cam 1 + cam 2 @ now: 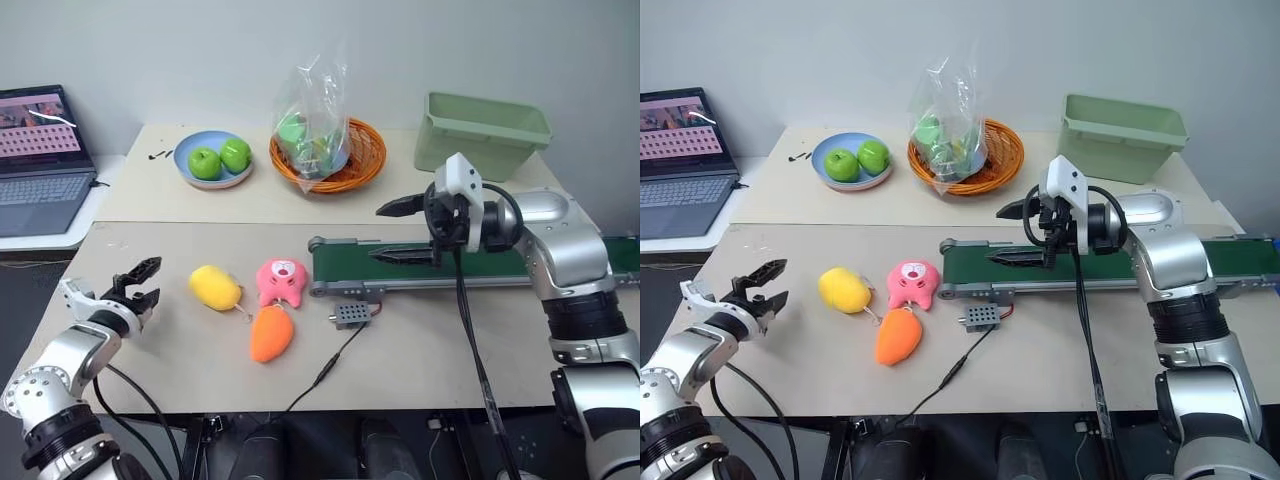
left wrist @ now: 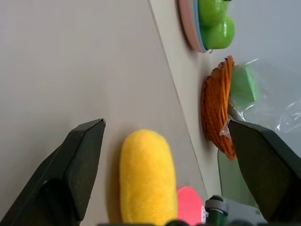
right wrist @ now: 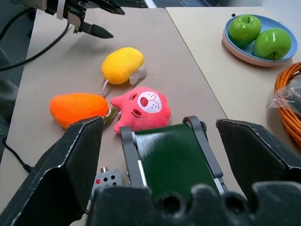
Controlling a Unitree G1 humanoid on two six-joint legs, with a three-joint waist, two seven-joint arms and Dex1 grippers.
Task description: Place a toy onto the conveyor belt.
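We see a wide beige surface [image 1: 200,340] that carries everything, and on its right side lies the conveyor belt [image 1: 400,264], a long dark green band with grey rails, whose near end roller stands close to the plush toys. Behind the belt, near the far edge, stands a pale green bin [image 1: 482,133], and to the left of it an orange woven basket [image 1: 365,165] with a clear plastic bag [image 1: 312,110] of green things inside. More to the left there is a blue plate [image 1: 190,170] with two green apples [image 1: 220,159], and a laptop [image 1: 35,160] stands open on a lower white table at the far left. Our right end effector [image 1: 403,232] hangs over the near end of the belt, its two black fingers spread wide and holding nothing. Our left end effector [image 1: 140,283] is low over the surface at the left, also spread wide and empty, and it points toward the toy [image 1: 215,287], which lies on the surface just beside it, not touched. The toy is to the left of the belt, apart from it. Just to its right lies a pink plush [image 1: 281,281], and an orange carrot plush [image 1: 271,333] lies in front of the pink one. A small grey box [image 1: 351,316] with a black cable sits in front of the belt's end.
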